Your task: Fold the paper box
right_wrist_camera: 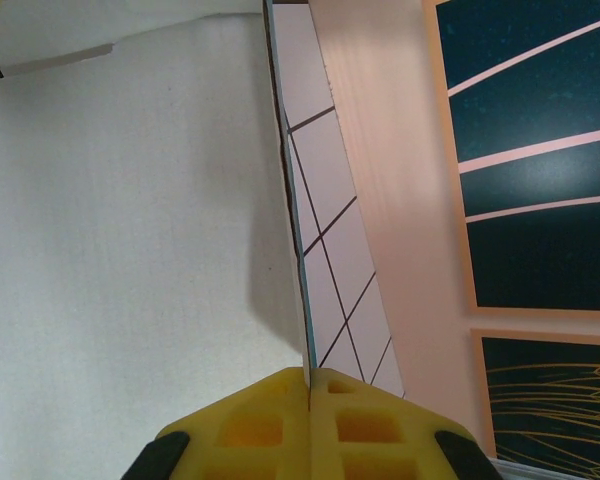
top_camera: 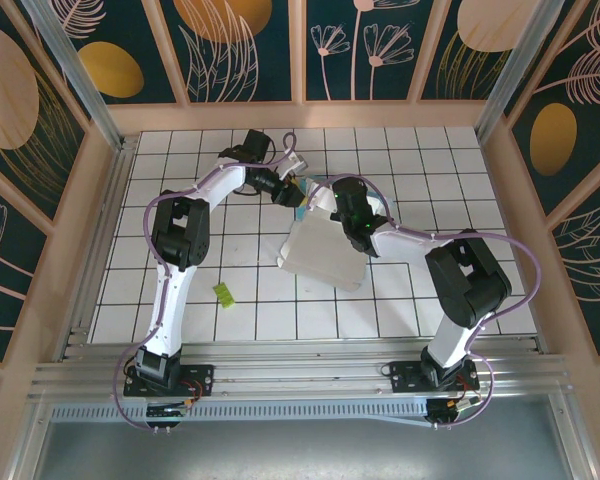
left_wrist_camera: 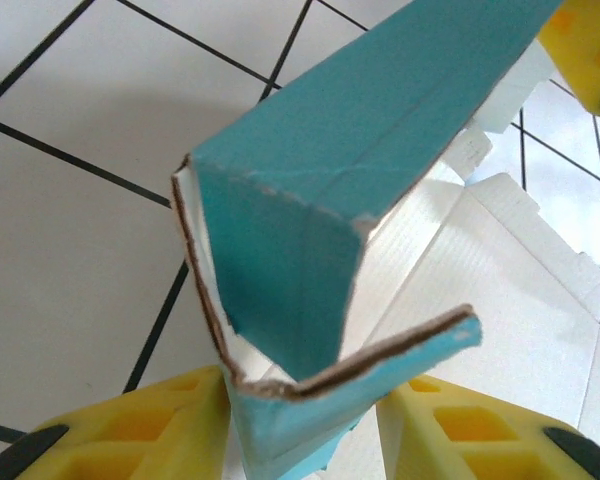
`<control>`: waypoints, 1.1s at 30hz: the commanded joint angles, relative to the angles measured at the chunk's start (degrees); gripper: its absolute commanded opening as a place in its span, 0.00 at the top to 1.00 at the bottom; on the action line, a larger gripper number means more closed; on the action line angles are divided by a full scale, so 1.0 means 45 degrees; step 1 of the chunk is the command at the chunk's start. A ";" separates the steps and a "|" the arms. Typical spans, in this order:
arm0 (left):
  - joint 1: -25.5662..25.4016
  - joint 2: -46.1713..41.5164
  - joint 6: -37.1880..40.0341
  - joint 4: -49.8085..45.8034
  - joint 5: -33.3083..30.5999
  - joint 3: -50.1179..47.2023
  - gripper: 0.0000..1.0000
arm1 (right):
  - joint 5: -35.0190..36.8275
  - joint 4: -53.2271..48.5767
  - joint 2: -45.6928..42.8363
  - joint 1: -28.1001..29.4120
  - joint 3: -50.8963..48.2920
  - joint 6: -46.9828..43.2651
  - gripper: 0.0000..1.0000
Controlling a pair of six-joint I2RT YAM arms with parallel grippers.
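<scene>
The paper box sits in the middle of the tiled surface, between my two arms. Its white inside faces up and a bit of its blue outside shows at the far corner. It is not flat yet, so I think I am only partway through the folding. My right tool is shut tight on one thin edge of the box. The card runs straight down between the two yellow fingers, with the white side on the left of it. I think I hold this edge so the box cannot slide or flop while my other arm works. My left tool is at the far corner, where a blue flap is bent over on its crease and stands up from the white card. Its yellow fingers are apart, one on each side of the bent blue corner. I cannot tell if they are squeezing the flap or just sitting beside it. I think the tool is there to push the flap along its crease, since the card looks stiff and wants to spring back. The torn brown edge of the flap curls a little, so it could slip out. A tiny yellow-green scrap lies on the surface near my left arm, well away from the box, and I leave it alone.
</scene>
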 commanded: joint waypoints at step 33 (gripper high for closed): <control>-0.0471 -0.1942 -0.1697 0.3488 -0.0151 -0.4599 0.61 | 0.0515 0.2123 -0.0541 0.1055 -0.1968 0.0388 0.98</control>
